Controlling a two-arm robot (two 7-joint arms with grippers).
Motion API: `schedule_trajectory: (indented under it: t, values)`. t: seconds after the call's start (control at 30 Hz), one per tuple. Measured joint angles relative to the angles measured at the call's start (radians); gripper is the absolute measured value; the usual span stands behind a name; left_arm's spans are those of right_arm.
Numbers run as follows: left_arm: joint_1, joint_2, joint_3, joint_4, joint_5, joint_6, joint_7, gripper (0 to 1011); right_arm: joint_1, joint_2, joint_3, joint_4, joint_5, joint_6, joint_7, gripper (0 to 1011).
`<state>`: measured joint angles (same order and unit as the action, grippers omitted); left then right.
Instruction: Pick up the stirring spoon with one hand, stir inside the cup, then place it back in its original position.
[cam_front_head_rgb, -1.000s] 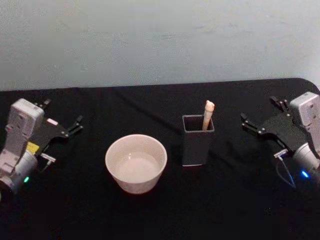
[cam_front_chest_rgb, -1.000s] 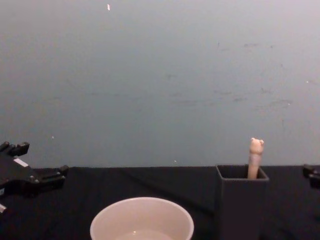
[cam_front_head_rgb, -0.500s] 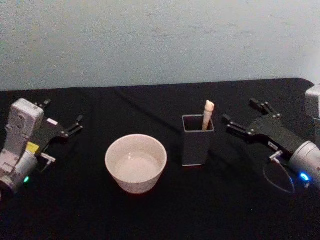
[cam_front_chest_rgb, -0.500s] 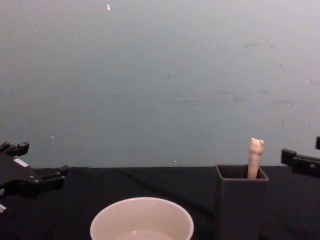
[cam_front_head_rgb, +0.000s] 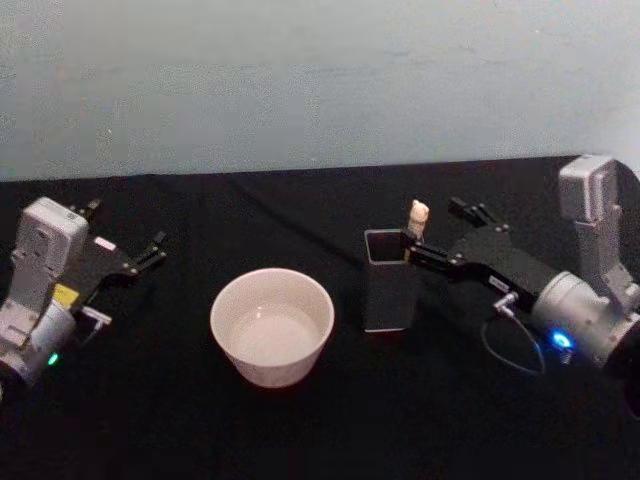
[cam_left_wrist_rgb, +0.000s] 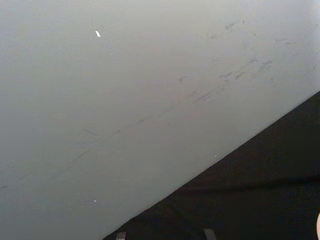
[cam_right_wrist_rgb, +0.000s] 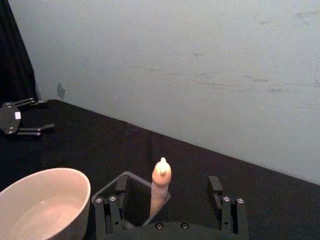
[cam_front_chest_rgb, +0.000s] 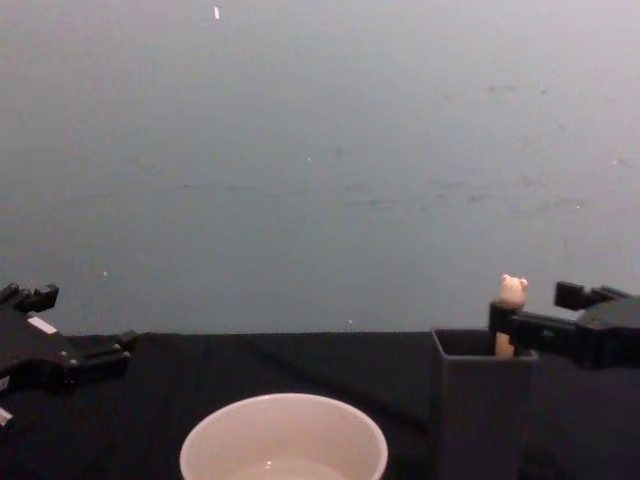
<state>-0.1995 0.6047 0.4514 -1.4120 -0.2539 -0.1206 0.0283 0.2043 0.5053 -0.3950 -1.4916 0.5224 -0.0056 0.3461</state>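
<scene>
The stirring spoon (cam_front_head_rgb: 416, 222) is a cream stick with a bear-head knob, standing upright in a dark square holder (cam_front_head_rgb: 390, 290). My right gripper (cam_front_head_rgb: 432, 232) is open, and its fingers stand on either side of the spoon's upper part without touching it. The right wrist view shows the spoon (cam_right_wrist_rgb: 160, 186) between the two fingers of the right gripper (cam_right_wrist_rgb: 167, 197). From the chest view, the knob (cam_front_chest_rgb: 513, 290) sits just beside the right gripper (cam_front_chest_rgb: 530, 305). The off-white cup (cam_front_head_rgb: 272, 325) stands left of the holder, with a little liquid in it. My left gripper (cam_front_head_rgb: 128, 225) rests open at the far left.
A black cloth covers the table (cam_front_head_rgb: 300, 430), and a plain pale wall rises behind its far edge. A thin cable (cam_front_head_rgb: 510, 345) loops under the right wrist. Open table lies between the cup and the left arm.
My right arm has swung left from the table's right edge to the holder, and its open fingers now flank the spoon's top. The left arm, cup and holder have not moved.
</scene>
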Motion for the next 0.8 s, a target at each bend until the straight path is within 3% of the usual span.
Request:
schedule_trajectory:
  t: [0.33, 0.8]
  values:
    - [0.0, 0.0, 0.0, 0.0, 0.0, 0.0, 0.0, 1002, 0.05, -0.063, -0.007, 0.067, -0.037, 0.012, -0.001, 1000]
    - [0.0, 0.0, 0.0, 0.0, 0.0, 0.0, 0.0, 1001, 0.049, -0.061, -0.007, 0.065, -0.038, 0.012, -0.001, 976]
